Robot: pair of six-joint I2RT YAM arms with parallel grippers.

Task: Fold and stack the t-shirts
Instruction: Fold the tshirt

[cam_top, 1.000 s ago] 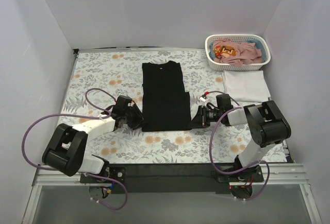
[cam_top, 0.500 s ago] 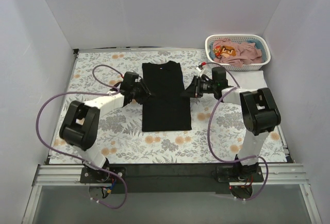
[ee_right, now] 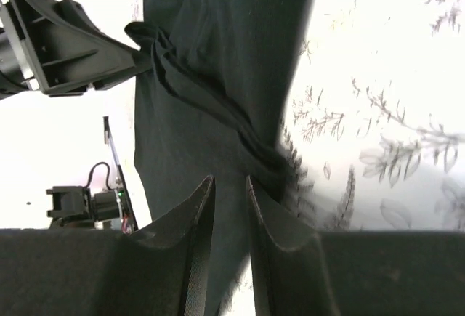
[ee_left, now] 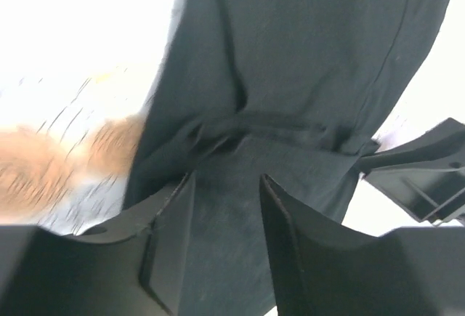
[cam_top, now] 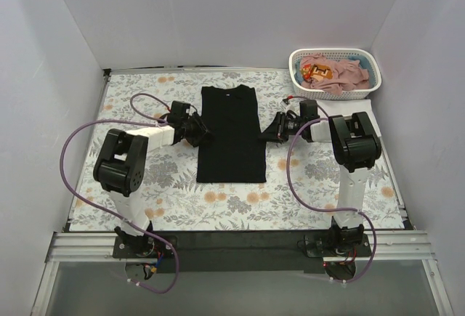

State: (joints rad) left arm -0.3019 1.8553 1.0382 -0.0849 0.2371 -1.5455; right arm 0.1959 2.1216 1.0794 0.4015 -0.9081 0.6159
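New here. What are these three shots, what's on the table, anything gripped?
A left arm and a right arm, both small robots, are bolted at the near edge. The wide picture comes from a fixed camera above and behind them. The other two come from a camera on each wrist, with its own fingers showing. On a floral-print cloth lies a narrow, partly folded black fabric t-shirt. The left gripper and right gripper each have parted, empty fingers at one side edge, where the fabric bunches. At the far right stands a white slotted plastic basket holding dusty-pink garments.
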